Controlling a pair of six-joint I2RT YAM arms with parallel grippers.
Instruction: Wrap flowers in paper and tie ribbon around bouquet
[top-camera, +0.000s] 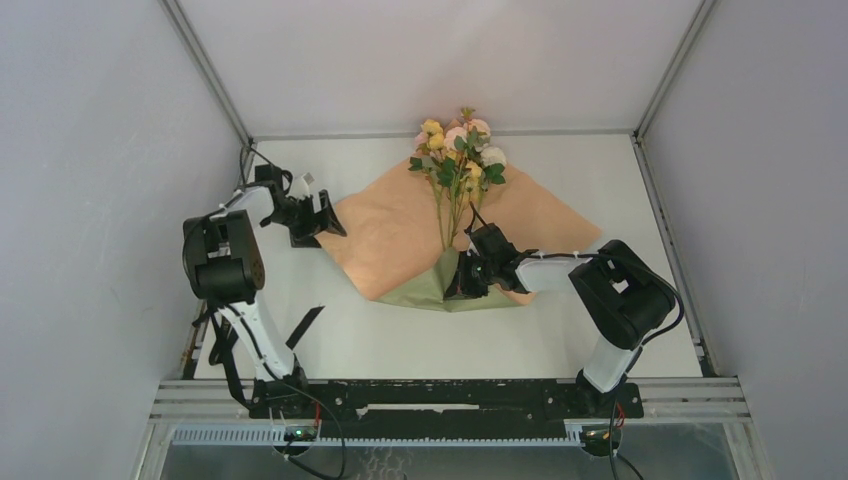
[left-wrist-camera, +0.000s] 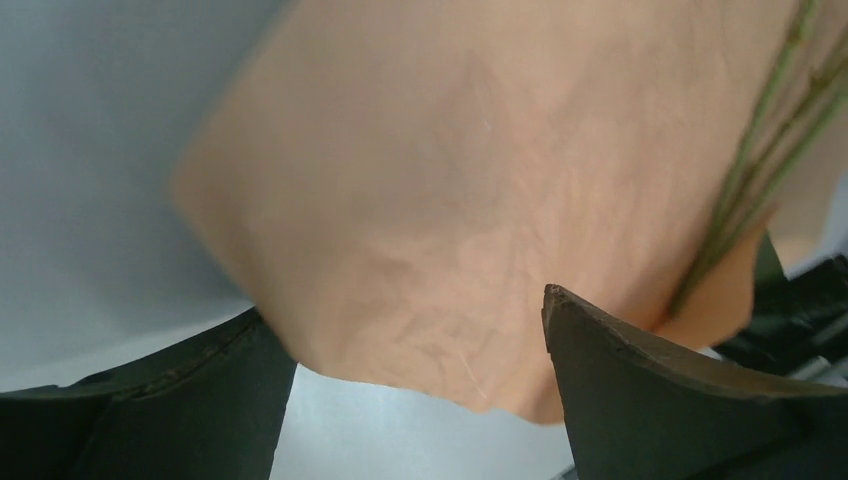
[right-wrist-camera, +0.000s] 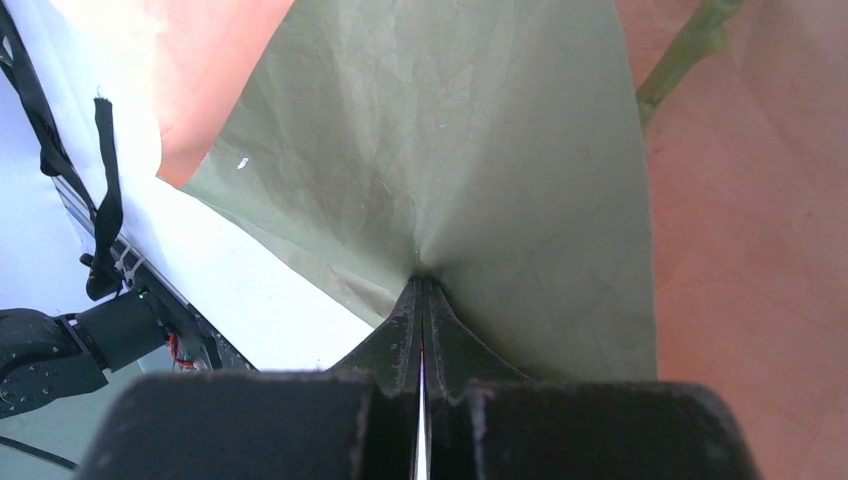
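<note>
- Flowers (top-camera: 458, 150) lie on the paper (top-camera: 390, 235), their blooms toward the far wall and their stems (top-camera: 447, 225) running back to the paper's near corner.
- The paper lies spread on the white table (top-camera: 400, 340) with its peach face up. Only the near corner is turned up, showing olive green.
- Your right gripper (right-wrist-camera: 421, 285) is clenched on that olive corner. The jaws are pressed flat together and the sheet puckers at their tips.
- Your right arm reaches in from the right, its forearm low and pointing left across the paper's near right edge.
- Your left gripper (top-camera: 328, 217) is released, fingers spread wide and holding nothing. It sits just at the paper's left corner; you cannot tell whether it touches the sheet.
- Your left arm is folded back with the elbow high, the wrist turned right toward the paper.
- The ribbon (top-camera: 305, 327) lies on the table near the left arm's base, apart from the paper.
- Bare table shows between the paper's near edge and the arm bases, and to the far left and right of the sheet, with the enclosure walls close on both sides.
</note>
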